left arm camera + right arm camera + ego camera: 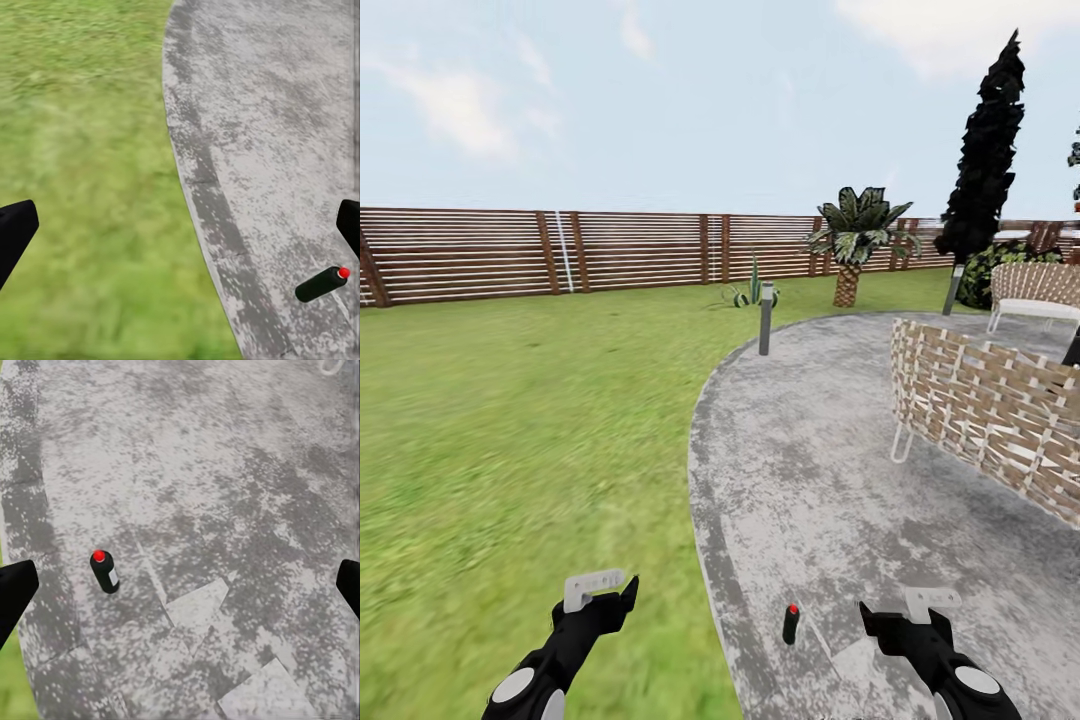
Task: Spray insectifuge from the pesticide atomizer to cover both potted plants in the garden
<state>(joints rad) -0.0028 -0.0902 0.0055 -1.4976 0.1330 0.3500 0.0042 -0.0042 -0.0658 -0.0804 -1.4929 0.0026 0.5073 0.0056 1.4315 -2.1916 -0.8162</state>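
We log the lawn [510, 420] left of the paved patio [830, 470] — fence [560, 250] beyond both. On the patio: a woven chair [990, 420], a grey lamp post [766, 330] at its far edge. Our left hand [603, 592] over grass and right hand [908, 610] over paving — both spread wide, holding nothing. The pesticide atomizer [791, 624] stands on the patio near its grass edge, between our hands.

There was 1 pesticide atomizer [791, 623] on the patio, between the 2 grippers, left gripper [600, 592] and right gripper [905, 610]. Beyond it stood 2 grey lamp posts [766, 318], 1 potted plant [752, 292], 1 palm tree [854, 240], 1 dark cypress [985, 150] and 2 woven chairs, 1 near [985, 410], 1 farther [1035, 291].
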